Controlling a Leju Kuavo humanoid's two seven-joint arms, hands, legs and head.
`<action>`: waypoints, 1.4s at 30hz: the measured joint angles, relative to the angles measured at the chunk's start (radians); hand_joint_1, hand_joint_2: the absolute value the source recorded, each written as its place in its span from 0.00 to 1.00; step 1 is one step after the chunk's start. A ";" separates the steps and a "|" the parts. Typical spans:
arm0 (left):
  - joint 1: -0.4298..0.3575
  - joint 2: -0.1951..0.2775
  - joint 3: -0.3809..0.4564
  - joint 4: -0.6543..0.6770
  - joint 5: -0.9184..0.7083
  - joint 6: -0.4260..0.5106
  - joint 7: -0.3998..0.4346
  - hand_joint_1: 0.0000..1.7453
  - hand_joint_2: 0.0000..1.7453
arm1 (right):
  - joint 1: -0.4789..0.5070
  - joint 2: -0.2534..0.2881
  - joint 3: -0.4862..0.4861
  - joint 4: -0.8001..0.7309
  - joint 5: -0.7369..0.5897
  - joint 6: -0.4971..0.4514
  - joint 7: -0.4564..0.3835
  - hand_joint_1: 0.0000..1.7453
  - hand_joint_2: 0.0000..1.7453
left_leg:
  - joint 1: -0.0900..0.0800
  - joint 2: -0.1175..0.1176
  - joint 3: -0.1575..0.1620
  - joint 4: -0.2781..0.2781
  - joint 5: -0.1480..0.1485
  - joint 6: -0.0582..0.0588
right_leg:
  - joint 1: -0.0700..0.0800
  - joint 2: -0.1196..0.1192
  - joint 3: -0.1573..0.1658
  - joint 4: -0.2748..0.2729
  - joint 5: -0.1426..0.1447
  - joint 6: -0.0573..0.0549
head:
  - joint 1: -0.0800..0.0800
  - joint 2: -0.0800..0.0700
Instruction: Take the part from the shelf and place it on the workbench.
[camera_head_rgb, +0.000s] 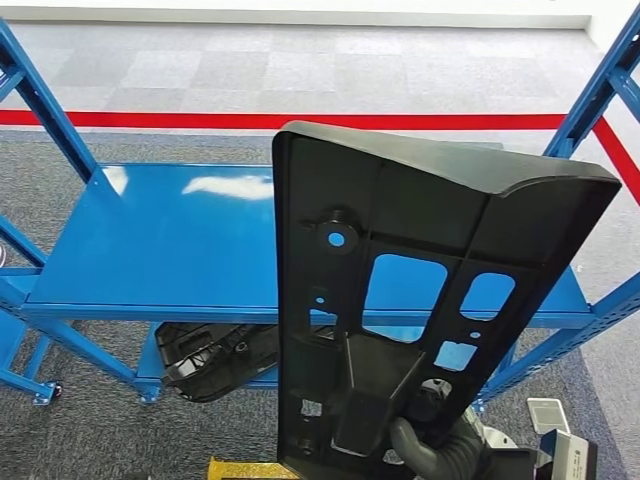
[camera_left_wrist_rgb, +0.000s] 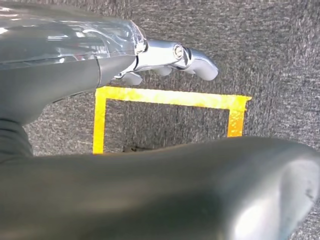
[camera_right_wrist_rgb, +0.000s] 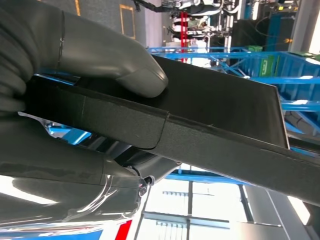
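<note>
Part (camera_head_rgb: 392, 300) held upright in right hand (camera_head_rgb: 441, 450).

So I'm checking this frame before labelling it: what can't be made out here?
- Right hand: in the head view, the held black plastic part covers most of it.
- Second black part on the lower shelf: partly behind the held part and the blue shelf.
- Left hand: in the left wrist view, hangs over yellow floor tape; a blurred grey surface blocks the foreground.

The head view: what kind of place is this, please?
Probably an industrial workshop or robot test area. A blue metal shelf stands on grey carpet tiles, red floor tape marks a boundary, and the right hand holds a black moulded plastic part.
</note>
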 joint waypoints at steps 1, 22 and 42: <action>0.000 0.000 0.000 0.000 0.000 0.000 0.000 0.00 1.00 | 0.002 -0.001 -0.002 0.000 0.000 0.000 -0.001 1.00 1.00 | 0.002 0.001 0.004 -0.009 0.005 0.006 | 0.000 0.000 0.002 0.000 -0.002 0.003 | 0.000 0.000; -0.002 0.011 0.000 0.000 -0.002 0.000 -0.003 0.00 1.00 | -0.013 0.001 -0.014 0.021 -0.017 0.050 -0.019 1.00 1.00 | 0.023 0.004 -0.076 0.241 -0.150 -0.040 | -0.003 -0.013 -0.051 0.016 0.038 -0.026 | -0.002 0.000; -0.002 0.020 -0.001 0.000 -0.013 -0.002 -0.011 0.00 1.00 | -0.015 0.015 -0.028 0.029 -0.020 0.060 -0.022 1.00 1.00 | 0.008 0.017 0.019 -0.030 0.018 0.015 | 0.005 -0.008 0.012 0.061 -0.020 0.009 | -0.001 0.000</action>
